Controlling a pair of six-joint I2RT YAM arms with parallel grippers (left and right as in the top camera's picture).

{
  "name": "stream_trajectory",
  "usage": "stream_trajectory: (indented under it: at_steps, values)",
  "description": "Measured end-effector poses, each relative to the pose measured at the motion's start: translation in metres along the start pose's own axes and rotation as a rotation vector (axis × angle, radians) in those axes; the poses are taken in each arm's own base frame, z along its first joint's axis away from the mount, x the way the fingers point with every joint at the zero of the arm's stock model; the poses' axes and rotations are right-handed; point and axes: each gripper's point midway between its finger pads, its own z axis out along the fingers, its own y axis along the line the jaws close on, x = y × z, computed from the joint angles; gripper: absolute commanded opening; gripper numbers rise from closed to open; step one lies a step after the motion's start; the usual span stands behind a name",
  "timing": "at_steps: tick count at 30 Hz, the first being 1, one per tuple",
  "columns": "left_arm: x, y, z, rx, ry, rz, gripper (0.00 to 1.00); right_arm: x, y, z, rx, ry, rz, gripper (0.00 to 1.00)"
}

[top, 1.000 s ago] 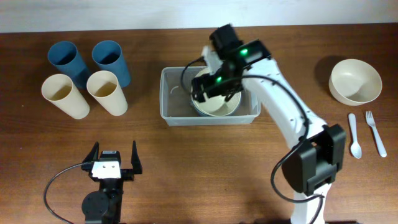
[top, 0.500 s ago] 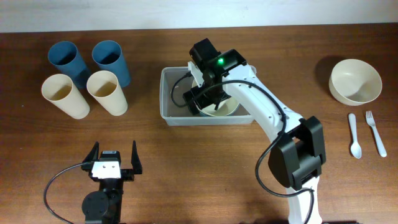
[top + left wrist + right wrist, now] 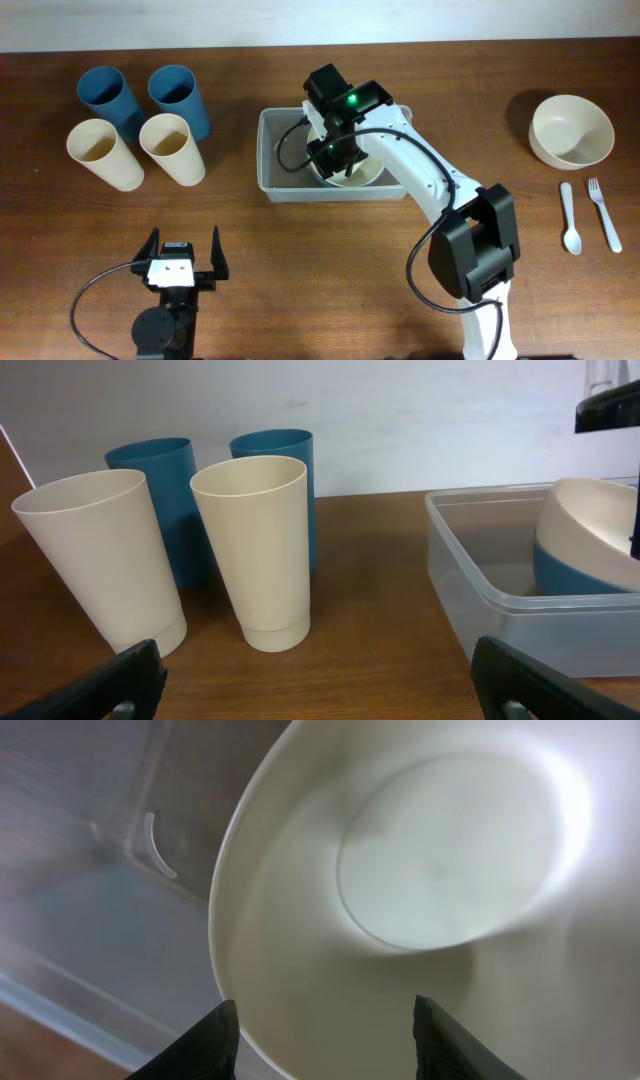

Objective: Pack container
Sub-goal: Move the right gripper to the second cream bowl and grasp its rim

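Note:
The container is a clear plastic bin in the middle of the table. A cream bowl lies in its right half, nested in a blue bowl. My right gripper hangs over the bowl's left rim. In the right wrist view its jaws stand partly apart, astride the rim of the cream bowl. One finger is outside the rim and the other inside, with no visible pinch. My left gripper rests open near the front edge and holds nothing. Its view looks toward the container.
Two blue cups and two cream cups stand at the left. A second cream bowl sits at the far right, with a white spoon and fork in front of it.
My right arm has come down over the bowl's left rim, and its jaws have narrowed. The left arm has not moved.

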Motion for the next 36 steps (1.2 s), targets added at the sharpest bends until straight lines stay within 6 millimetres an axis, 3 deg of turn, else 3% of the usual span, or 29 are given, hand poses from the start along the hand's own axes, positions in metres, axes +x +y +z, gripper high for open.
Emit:
stream_trajectory:
  at_steps: [3,14,18,21,24,27,29,30,32,36]
  values:
    - [0.000,0.000,0.000,0.000,0.000,0.000,1.00,0.000,-0.001,0.003,0.003,0.005,-0.001,0.59]
    - [0.000,0.000,0.000,0.000,0.000,0.000,1.00,0.000,-0.001,0.003,0.002,0.003,-0.003,0.60]
    - [0.000,0.000,0.000,0.000,0.000,0.000,0.99,-0.001,-0.001,0.002,0.003,0.000,0.005,0.65]
    - [0.000,0.000,0.000,0.000,0.000,0.000,1.00,-0.011,-0.004,-0.009,0.027,-0.033,0.040,0.68]
    - [0.000,0.000,0.000,0.000,0.000,0.000,1.00,-0.029,-0.015,-0.038,0.086,-0.098,0.082,0.74]
    - [0.000,0.000,0.000,0.000,0.000,0.000,1.00,-0.040,-0.038,-0.077,0.171,-0.166,0.175,0.85]
    - [0.000,0.000,0.000,0.000,0.000,0.000,1.00,-0.030,-0.078,-0.107,0.268,-0.174,0.319,0.89]
    - [0.000,0.000,0.000,0.000,0.000,0.000,0.99,-0.019,-0.094,-0.114,0.297,-0.149,0.379,0.91]
    - [0.000,0.000,0.000,0.000,0.000,0.000,1.00,0.012,-0.149,-0.133,0.371,-0.105,0.585,0.92]
    - [0.000,0.000,0.000,0.000,0.000,0.000,1.00,0.071,-0.240,-0.153,0.414,-0.056,0.960,0.94]
